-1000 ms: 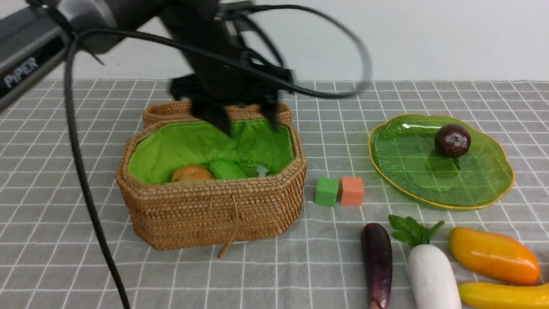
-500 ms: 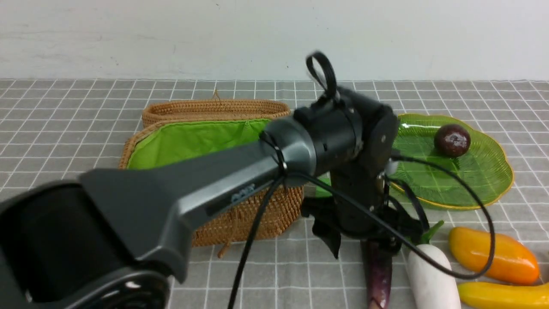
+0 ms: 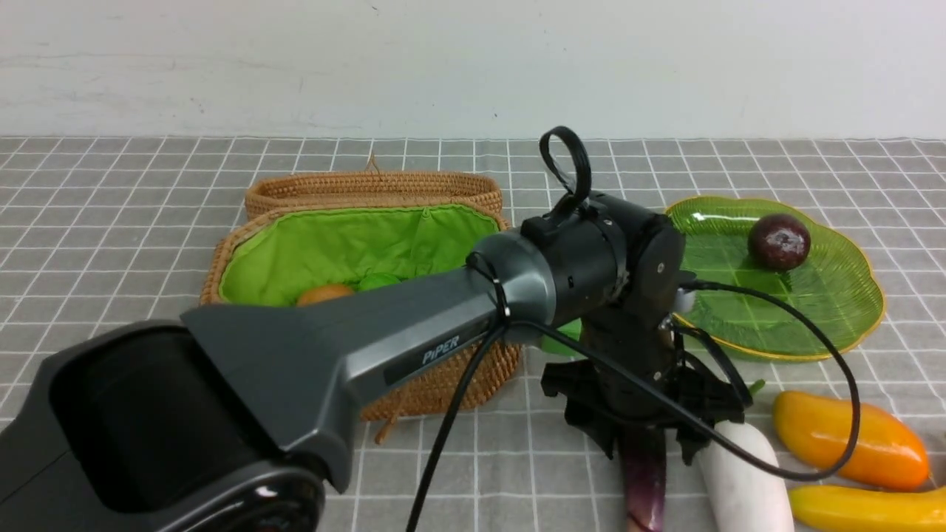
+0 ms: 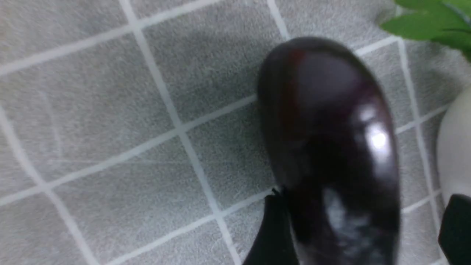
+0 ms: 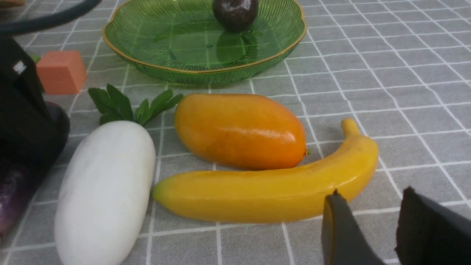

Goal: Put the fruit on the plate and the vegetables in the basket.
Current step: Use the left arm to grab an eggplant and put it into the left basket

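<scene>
Our left gripper [image 3: 650, 451] straddles the long dark purple toy eggplant [image 3: 643, 488] — jaws wide, not clamped. Our right gripper [image 5: 371, 193] (narrowly parted, empty) hangs near the curved yellow banana [image 5: 265, 191].

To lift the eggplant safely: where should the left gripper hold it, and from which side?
Probably across the thick body of the eggplant, straight down from above. It lies flat and long on the cloth, so only its width fits the open left gripper; one jaw must enter the gap beside the radish.
</scene>
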Available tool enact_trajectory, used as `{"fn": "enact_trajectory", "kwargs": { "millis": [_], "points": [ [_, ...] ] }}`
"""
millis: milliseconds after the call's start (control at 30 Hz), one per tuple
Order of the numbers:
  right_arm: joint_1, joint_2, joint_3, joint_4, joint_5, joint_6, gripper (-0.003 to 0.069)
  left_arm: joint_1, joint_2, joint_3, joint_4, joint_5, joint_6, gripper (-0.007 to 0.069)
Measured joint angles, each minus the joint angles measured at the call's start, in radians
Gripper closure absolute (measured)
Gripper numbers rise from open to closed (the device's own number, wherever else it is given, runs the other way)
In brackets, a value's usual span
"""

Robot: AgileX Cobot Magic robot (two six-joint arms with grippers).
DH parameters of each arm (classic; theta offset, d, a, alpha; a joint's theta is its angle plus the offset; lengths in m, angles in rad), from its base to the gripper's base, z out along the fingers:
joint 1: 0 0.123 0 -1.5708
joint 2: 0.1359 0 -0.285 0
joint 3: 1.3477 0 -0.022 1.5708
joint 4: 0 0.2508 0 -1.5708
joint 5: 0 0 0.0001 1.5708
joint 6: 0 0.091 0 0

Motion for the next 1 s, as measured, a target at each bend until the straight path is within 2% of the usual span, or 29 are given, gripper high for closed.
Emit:
{"fn": "enact_trajectory", "kwargs": {
  "millis": [133, 200, 233, 300, 500, 700, 833, 900, 1000],
  "points": [
    [0.000, 0.000, 0.000, 0.000, 0.000, 0.000, 0.0419, 0.000, 0.013, 0.000, -0.001, 0.000, 0.000, 0.0099],
    [0.000, 0.000, 0.000, 0.000, 0.000, 0.000, 0.0419, 0.000, 0.014, 0.000, 0.003, 0.009, 0.001, 0.0163],
    [0.000, 0.000, 0.000, 0.000, 0.000, 0.000, 0.0419, 0.000, 0.011, -0.002, 0.010, 0.020, 0.005, 0.0228],
    [0.000, 0.000, 0.000, 0.000, 0.000, 0.000, 0.0419, 0.000, 0.007, -0.004, 0.022, 0.035, 0.013, 0.0274],
    [0.000, 0.000, 0.000, 0.000, 0.000, 0.000, 0.0419, 0.000, -0.046, -0.004, 0.066, 0.099, 0.025, 0.0270],
    [0.000, 0.000, 0.000, 0.000, 0.000, 0.000, 0.0419, 0.002, -0.235, -0.004, 0.134, 0.169, 0.065, 0.0270],
    [0.000, 0.000, 0.000, 0.000, 0.000, 0.000, 0.0419, 0.034, -0.412, -0.006, 0.292, 0.147, 0.045, 0.0270],
    [0.000, 0.000, 0.000, 0.000, 0.000, 0.000, 0.0419, 0.076, -0.478, -0.012, 0.453, 0.118, 0.006, 0.0270],
    [0.000, 0.000, 0.000, 0.000, 0.000, 0.000, 0.0419, 0.139, -0.509, -0.012, 0.628, 0.103, -0.069, 0.0270]
  ]
}}
